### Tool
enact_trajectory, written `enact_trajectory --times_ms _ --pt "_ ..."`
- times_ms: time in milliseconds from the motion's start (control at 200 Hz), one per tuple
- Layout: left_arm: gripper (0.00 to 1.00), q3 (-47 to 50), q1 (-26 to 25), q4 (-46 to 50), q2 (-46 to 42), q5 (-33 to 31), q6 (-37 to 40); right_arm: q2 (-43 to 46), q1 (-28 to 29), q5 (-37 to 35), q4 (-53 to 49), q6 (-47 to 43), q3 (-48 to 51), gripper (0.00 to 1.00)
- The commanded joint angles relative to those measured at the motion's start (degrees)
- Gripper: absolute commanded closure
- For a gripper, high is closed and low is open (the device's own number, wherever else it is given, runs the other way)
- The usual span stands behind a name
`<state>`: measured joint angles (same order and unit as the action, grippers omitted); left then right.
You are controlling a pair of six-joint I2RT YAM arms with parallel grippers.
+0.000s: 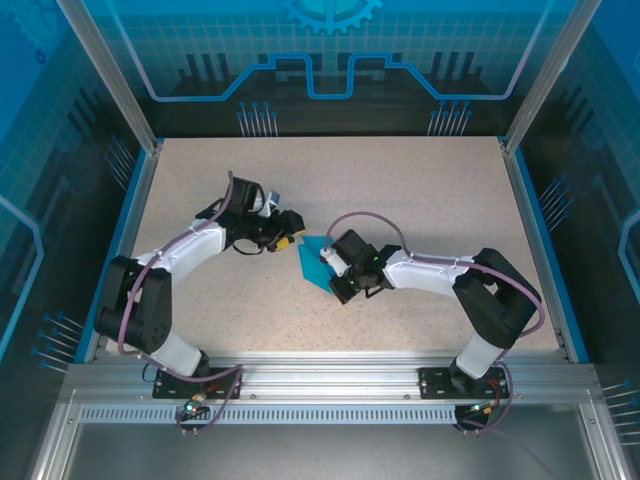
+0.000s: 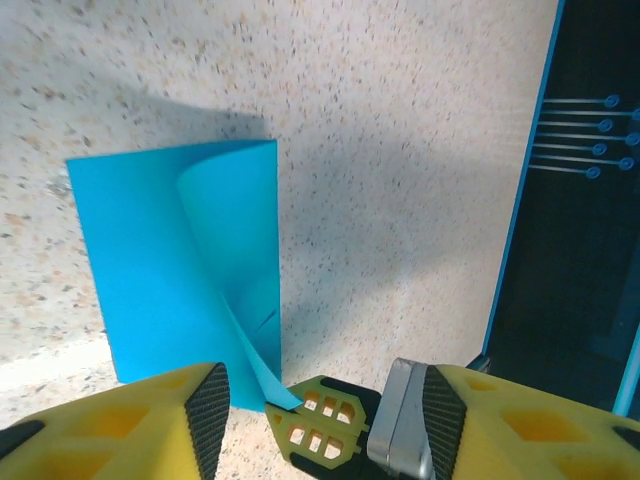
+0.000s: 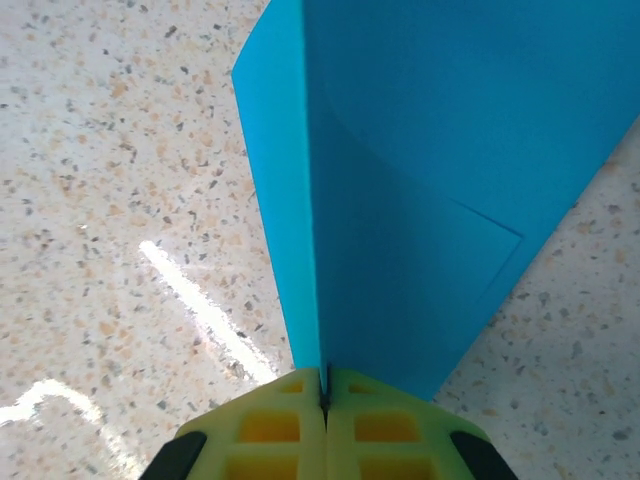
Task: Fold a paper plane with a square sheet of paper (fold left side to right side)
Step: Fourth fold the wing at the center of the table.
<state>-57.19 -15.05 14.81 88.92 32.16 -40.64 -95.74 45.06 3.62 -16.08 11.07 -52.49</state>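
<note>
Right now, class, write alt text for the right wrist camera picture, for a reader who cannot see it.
The yellow right end effector is shut on the near edge of a blue paper sheet, which is partly folded over on itself and fans out away from the camera. Beneath it lies a speckled beige table with bright streaks of glare.

sheet of blue paper: 1 | robot arms: 2, left arm and right arm | claws: 2, left claw and right claw | worktop: 1
</note>
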Motion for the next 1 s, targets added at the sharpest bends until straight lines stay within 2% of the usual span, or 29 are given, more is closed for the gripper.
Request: enact_trajectory --times_ms 0,190,485,640,995 --pt "0.47 2.46 0.57 2.29 -1.25 -0.75 1.53 -0.16 -2.01 9.37 -1.5 0.18 -2.08 0.99" --pt "0.61 5.7 -0.62 -0.53 1.66 1.34 0.97 -1.95 -4.63 17.1 -1.01 1.21 -2.19 0.99" --pt "0.69 5.61 -4.67 -4.1 7.75 2.47 -0.48 -4.77 -7.13 22.92 0.77 3.09 -1.18 0.99" --pt "0.7 4.89 -5.99 -5.13 10.17 2.59 -1.02 -5.99 -8.29 25.91 2.71 4.58 -0.29 0.99" --pt "0.68 2.35 -7.62 -5.8 14.81 2.38 -1.14 -7.78 -9.1 25.97 2.99 4.66 0.54 0.98"
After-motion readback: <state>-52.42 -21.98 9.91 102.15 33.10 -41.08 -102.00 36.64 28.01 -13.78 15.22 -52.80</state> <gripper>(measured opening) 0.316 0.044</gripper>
